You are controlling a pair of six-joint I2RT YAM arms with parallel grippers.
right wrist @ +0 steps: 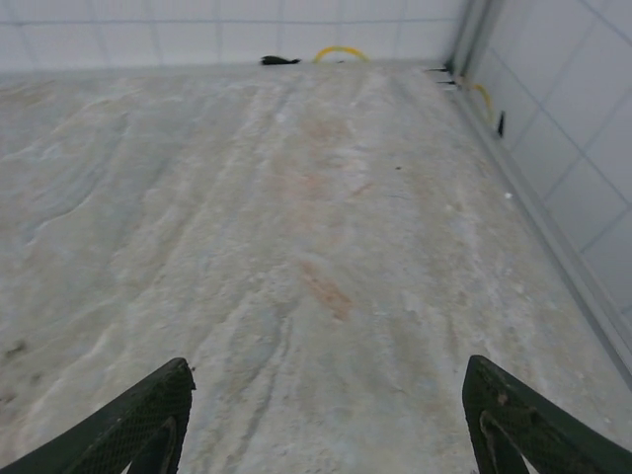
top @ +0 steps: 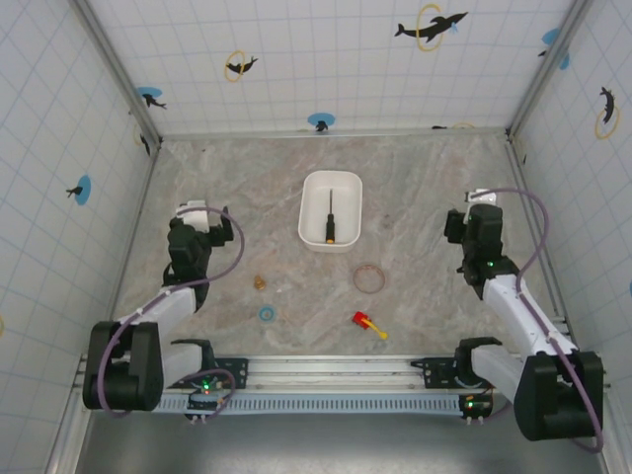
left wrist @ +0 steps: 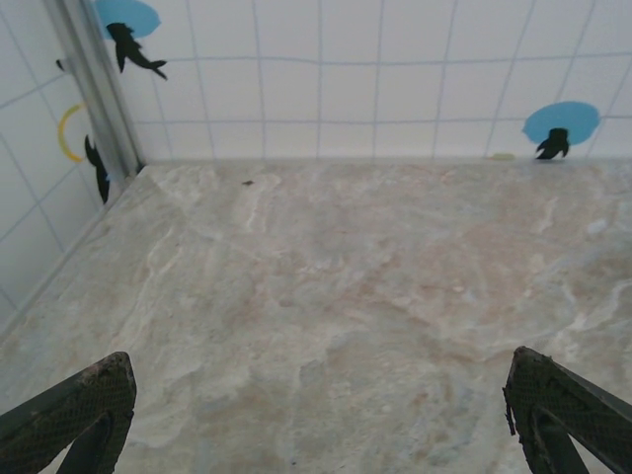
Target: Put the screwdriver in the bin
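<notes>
Top view: the screwdriver (top: 329,217) lay flat on the floor of the bin (top: 347,200). Its shaft pointed to the far edge of the tabletop (top: 237,188) and its yellow-orange and black handle to the near edge. The bin sat about midway between the left and right edges, a bit toward the far edge. The tool was fully inside the rim with nothing gripping it, so the task read as done.

The left claw (top: 195,215) sat near the left edge and the right claw (top: 481,212) near the right edge. Both were well apart from the bin and carried nothing. They were probably parked wide so they could not knock the bin.

The distractors lay between the bin and the near edge. A thin brown ring (top: 369,279) was near the bin's near-right corner, and a red-and-yellow toy piece (top: 367,323) lay closer to the near edge. A small blue ring (top: 267,314) and a tiny tan piece (top: 260,282) lay further left. None of them was in the bin, which fits the task, since it names only the screwdriver.

Left wrist view: the left claw's fingers (left wrist: 74,415) were spread wide apart, with bare marble between them and nothing gripped. The camera faced the far-left corner.

Right wrist view: the right claw's fingers (right wrist: 128,425) were likewise spread wide on nothing. The camera looked along the right edge to the far-right corner.
</notes>
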